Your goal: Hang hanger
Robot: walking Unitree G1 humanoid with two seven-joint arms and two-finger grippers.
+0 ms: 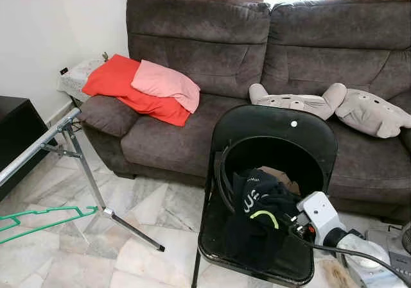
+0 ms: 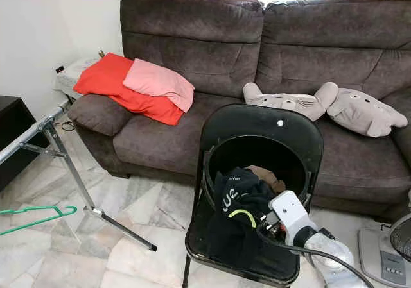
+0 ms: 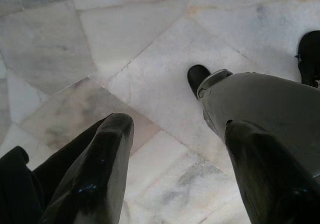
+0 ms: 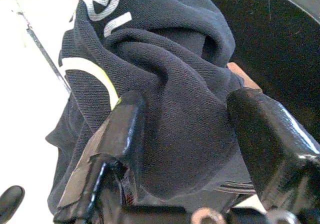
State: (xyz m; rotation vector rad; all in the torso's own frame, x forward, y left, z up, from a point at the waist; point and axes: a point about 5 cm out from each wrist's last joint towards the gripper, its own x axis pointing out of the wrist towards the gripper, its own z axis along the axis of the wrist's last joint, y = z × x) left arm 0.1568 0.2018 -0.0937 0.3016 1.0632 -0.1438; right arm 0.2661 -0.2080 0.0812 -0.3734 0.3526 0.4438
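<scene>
Your right gripper (image 4: 185, 134) has its jaws spread around the dark shirt (image 2: 237, 201) in the bucket (image 2: 257, 153) on the chair (image 2: 257, 124). Your left gripper (image 3: 175, 174) hangs over the floor (image 3: 150, 59), jaws spread on nothing; the hanger (image 1: 38, 219) lies by the rack (image 1: 77, 166).

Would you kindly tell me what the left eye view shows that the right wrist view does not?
The left eye view adds the grey sofa, the green hanger and the metal rack beside it. The right wrist view adds the right end effector close up, its fingers spread either side of a fold of cloth. Shared: the dark garment with its yellow stripe, in the black tub.
</scene>
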